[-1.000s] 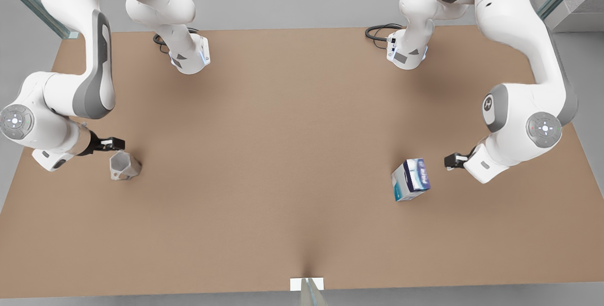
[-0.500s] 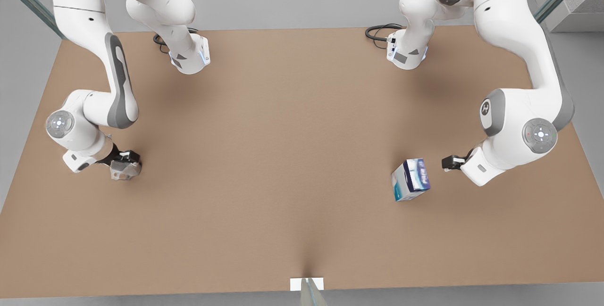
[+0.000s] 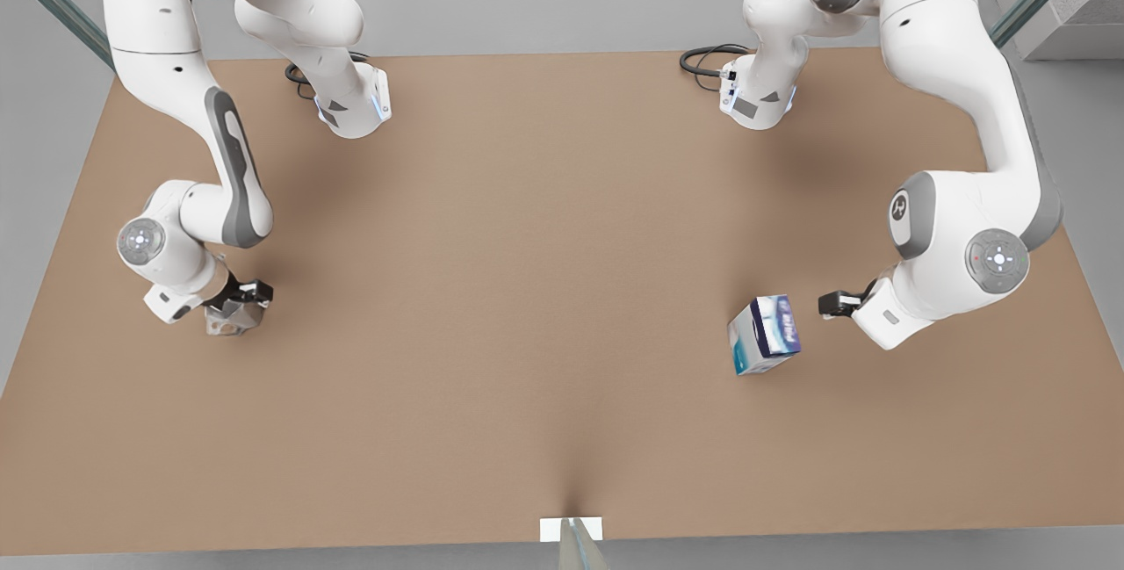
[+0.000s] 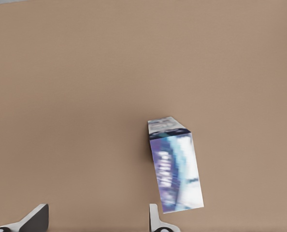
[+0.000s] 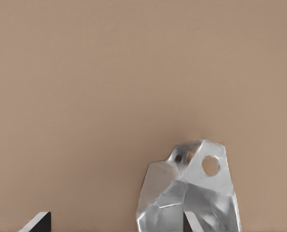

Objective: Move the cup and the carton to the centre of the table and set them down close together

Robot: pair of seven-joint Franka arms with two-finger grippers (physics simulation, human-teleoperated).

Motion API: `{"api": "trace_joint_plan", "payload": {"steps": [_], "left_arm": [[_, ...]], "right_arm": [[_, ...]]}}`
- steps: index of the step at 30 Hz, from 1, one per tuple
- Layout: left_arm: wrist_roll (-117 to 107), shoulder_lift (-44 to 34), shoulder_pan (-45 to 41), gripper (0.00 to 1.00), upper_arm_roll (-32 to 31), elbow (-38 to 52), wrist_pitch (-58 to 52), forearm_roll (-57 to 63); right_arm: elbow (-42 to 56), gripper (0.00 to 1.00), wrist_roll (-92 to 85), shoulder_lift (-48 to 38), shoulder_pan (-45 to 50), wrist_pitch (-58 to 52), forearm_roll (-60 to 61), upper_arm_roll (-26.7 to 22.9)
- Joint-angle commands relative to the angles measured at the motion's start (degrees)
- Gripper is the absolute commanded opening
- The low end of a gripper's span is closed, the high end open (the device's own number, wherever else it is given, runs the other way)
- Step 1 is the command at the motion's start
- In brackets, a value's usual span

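Note:
The silvery faceted cup (image 3: 230, 321) stands on the table (image 3: 527, 289) at the front view's left. My right gripper (image 3: 243, 292) hovers right over it, open. In the right wrist view one fingertip (image 5: 192, 223) overlaps the cup (image 5: 187, 191) and the other stands off to the side, so the right gripper (image 5: 114, 224) straddles one cup wall. The blue, white and teal carton (image 3: 765, 334) stands at the front view's right. My left gripper (image 3: 831, 304) is open just beside it, apart from it. In the left wrist view the carton (image 4: 175, 166) lies outside the left gripper (image 4: 96, 223).
Both arm bases (image 3: 356, 109) (image 3: 753, 100) stand at the table's back edge with black cables (image 3: 707, 59) next to them. A small white marker (image 3: 571, 528) sits at the middle of the front edge. Bare tabletop spans the middle between cup and carton.
The right arm swung toward the front view's right, bringing its gripper from beside the cup to directly over it. The left gripper crept slightly closer to the carton. Cup and carton stayed put.

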Motion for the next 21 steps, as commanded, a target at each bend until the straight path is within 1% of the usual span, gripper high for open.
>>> {"api": "trace_joint_plan", "payload": {"steps": [1, 7, 13, 19, 20, 21], "left_arm": [[-0.01, 0.0, 0.0, 1.0, 0.0, 0.04, 0.0, 0.01], [0.17, 0.08, 0.0, 1.0, 0.0, -0.05, 0.0, 0.01], [0.17, 0.43, 0.0, 1.0, 0.0, -0.05, 0.0, 0.01], [0.26, 0.79, 0.09, 1.0, 0.0, 0.04, 0.18, 0.01], [0.26, 0.79, 0.09, 1.0, 0.0, 0.12, 0.09, 0.01], [0.26, 0.79, 0.09, 1.0, 0.0, 0.12, 0.09, 0.01]], "right_arm": [[0.0, 1.0, 0.0, 0.14, 0.01, 0.66, 0.0, 0.0], [-0.35, 1.0, -0.08, 1.9, -0.52, 1.8, 0.0, 0.0], [-3.16, 1.0, -0.08, 1.19, -0.7, 1.54, 0.0, 0.0], [-4.83, 1.0, -0.08, 2.78, -0.87, 6.02, 0.0, -0.18], [-4.74, 0.82, -0.08, 2.86, -0.78, 5.94, 0.0, -0.18], [-4.66, 0.69, -0.08, 2.78, -0.78, 5.85, 0.0, -0.18]]}}
